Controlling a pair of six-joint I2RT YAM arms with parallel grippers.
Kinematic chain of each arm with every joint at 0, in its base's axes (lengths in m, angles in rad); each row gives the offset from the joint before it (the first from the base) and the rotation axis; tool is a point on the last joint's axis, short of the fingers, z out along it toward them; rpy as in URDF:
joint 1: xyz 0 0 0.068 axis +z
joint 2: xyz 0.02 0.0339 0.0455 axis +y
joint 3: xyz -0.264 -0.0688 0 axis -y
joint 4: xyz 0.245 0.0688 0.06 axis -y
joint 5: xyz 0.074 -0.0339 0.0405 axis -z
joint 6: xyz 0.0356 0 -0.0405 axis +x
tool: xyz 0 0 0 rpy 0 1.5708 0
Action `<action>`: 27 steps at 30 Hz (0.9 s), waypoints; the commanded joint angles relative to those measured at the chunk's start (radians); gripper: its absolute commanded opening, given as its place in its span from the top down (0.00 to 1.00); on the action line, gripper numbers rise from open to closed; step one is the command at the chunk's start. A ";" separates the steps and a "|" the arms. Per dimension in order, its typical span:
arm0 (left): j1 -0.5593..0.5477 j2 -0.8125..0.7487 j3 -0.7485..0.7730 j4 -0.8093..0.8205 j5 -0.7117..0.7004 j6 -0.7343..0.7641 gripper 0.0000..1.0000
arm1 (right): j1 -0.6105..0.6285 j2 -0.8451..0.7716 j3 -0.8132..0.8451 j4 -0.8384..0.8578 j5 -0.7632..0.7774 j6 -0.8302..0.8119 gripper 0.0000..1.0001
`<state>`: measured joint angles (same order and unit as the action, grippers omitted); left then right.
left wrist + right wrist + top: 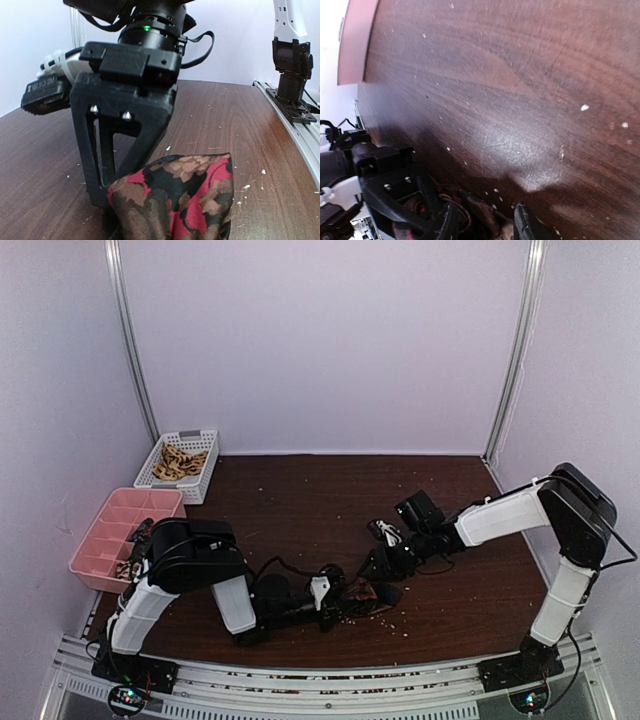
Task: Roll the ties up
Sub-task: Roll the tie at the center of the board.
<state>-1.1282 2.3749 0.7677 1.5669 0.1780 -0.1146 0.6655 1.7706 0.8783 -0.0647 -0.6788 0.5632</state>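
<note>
Tie (180,200): red, black and brown patterned cloth, bunched on the table (300,500) near the front edge, between the two grippers.
Left gripper (338,602): lying low along the table, closed partway on the tie's left end.
Right gripper (385,565): down at the tie's other end, fingers (525,226) parted, cloth lying loose between them.
Back left: white basket (195,490) of tan ties (180,462).

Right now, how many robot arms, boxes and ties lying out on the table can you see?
Robot arms: 2
White basket: 1
Pink tray: 1
Tie on the table: 1
Total: 5
</note>
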 commanded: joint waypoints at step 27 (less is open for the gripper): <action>0.008 0.066 -0.063 -0.028 -0.010 0.001 0.84 | -0.015 -0.067 -0.138 -0.006 0.047 -0.026 1.00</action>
<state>-1.1370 2.3768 0.7650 1.5677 0.1955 -0.1143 0.6872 1.6871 0.7681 -0.0563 -0.6964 0.5468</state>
